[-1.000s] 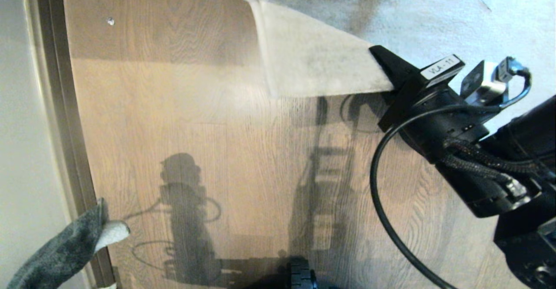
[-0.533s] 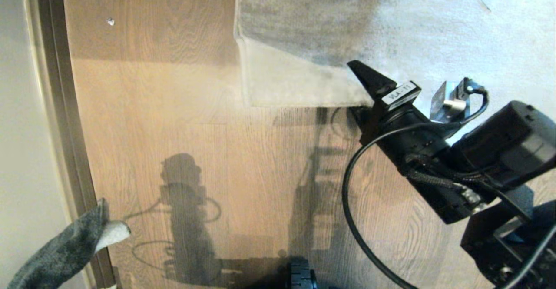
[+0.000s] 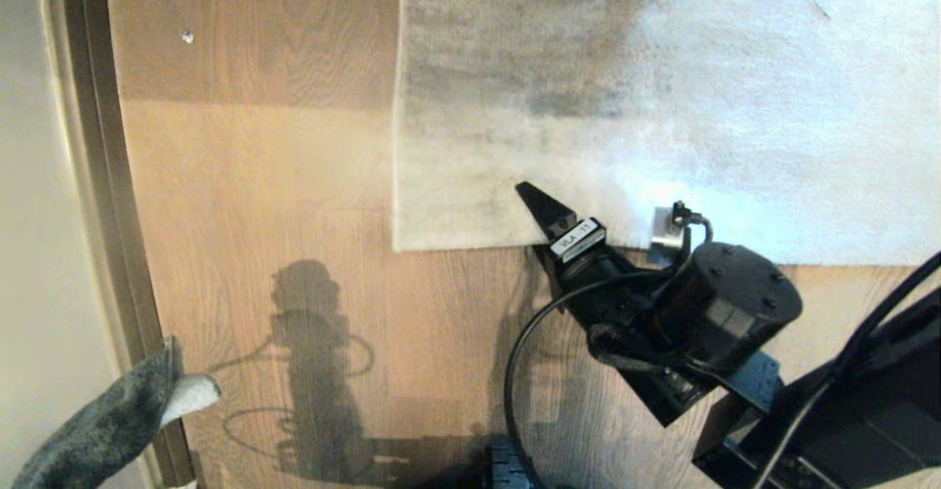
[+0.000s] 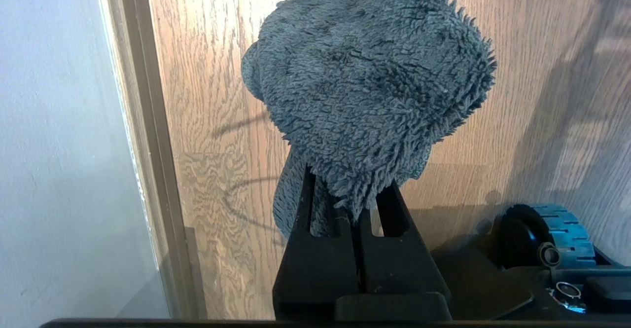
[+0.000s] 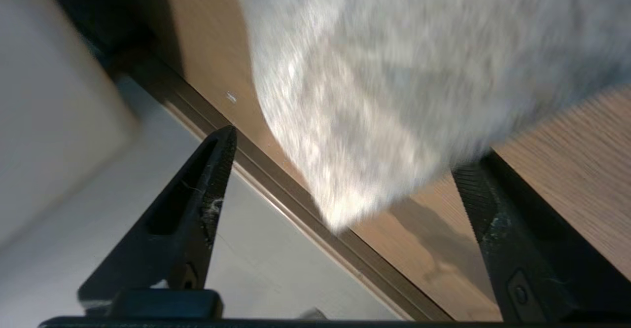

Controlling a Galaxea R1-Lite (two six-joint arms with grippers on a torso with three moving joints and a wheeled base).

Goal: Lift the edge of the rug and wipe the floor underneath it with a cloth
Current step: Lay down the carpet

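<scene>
At the rug edge, lying flat on the floor, the right tool gapes wide, holding nothing; left tool pinches the cloth.

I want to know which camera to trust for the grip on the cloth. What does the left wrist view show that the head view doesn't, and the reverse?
Only the left wrist view shows the left gripper, its jaws shut on the cloth.

Only the head view shows the rug edge lying flat, with the right gripper at it.

Both show the cloth, the floor and the dark skirting strip.
</scene>
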